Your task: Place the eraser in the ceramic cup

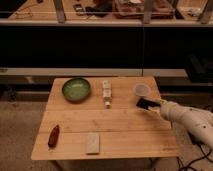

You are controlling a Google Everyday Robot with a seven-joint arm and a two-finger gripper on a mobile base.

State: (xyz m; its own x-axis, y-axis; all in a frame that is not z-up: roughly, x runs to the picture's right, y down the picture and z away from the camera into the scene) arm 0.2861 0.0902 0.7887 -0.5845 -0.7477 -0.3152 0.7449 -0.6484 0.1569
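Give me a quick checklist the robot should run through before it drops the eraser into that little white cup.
1. Eraser at the gripper: ok, black slab at the arm's tip.
2. Grip secure: cannot tell.
3. Ceramic cup upright, mouth open: ok.
4. Eraser above the cup's mouth: not ok, it sits just beside the cup, toward the table's near edge.
5. Green bowl and the other objects clear of the path: ok, all lie further along the table.

Warm, dim light falls on a wooden table (107,132) standing on speckled floor (20,135). Behind it runs a dark counter front (100,47), with cluttered shelving (125,9) above.
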